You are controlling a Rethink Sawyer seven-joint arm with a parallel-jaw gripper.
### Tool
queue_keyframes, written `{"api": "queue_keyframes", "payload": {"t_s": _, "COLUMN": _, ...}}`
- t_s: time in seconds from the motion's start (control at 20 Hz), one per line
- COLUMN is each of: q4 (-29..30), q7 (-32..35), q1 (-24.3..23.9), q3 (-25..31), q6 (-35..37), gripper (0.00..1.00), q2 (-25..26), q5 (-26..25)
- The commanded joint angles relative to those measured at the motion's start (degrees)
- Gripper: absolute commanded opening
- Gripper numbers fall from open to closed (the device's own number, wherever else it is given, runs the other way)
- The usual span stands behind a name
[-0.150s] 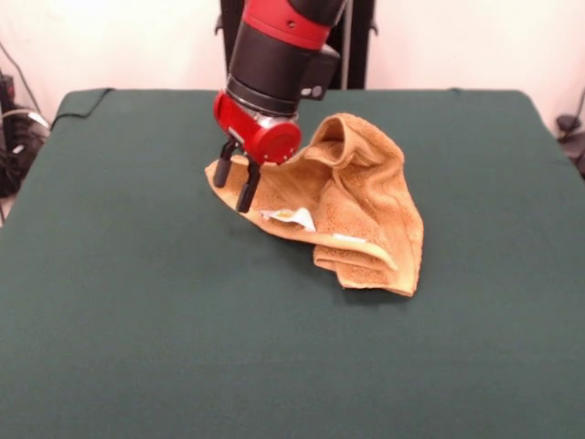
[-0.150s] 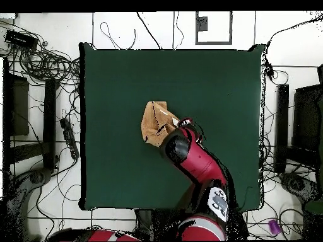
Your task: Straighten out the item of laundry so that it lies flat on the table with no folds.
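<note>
the black two-fingered pincer (image 1: 235,176), fingers wide open, straddles the towel's left edge; it does not grip the cloth. nearest the viewer, the orange-tan terry towel (image 1: 356,215) ends in thick doubled folds, a small white label (image 1: 291,218) showing. behind them it rises in a soft hump, mid-desk. a loose hold could slip, and a pull could drag the bunch across the dark green desk (image 1: 137,347) without unfolding it.
</note>
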Motion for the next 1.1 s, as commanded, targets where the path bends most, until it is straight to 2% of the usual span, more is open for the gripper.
{"api": "queue_keyframes", "payload": {"t_s": 0.05, "q4": 1.28, "q7": 17.21, "q1": 2.14, "q3": 8.28, "q6": -0.85, "gripper": 1.00, "q2": 1.87, "q5": 5.07}}
{"api": "queue_keyframes", "payload": {"t_s": 0.45, "q4": 1.77, "q7": 17.95, "q1": 2.97, "q3": 9.31, "q6": 1.12, "gripper": 1.00, "q2": 0.88, "q5": 7.99}}
{"api": "queue_keyframes", "payload": {"t_s": 0.6, "q4": 3.10, "q7": 18.47, "q1": 1.28, "q3": 12.50, "q6": -0.29, "gripper": 1.00, "q2": 0.08, "q5": 7.48}}
{"api": "queue_keyframes", "payload": {"t_s": 1.1, "q4": 4.19, "q7": 19.56, "q1": 2.88, "q3": 13.30, "q6": 0.10, "gripper": 1.00, "q2": -0.26, "q5": 10.75}}
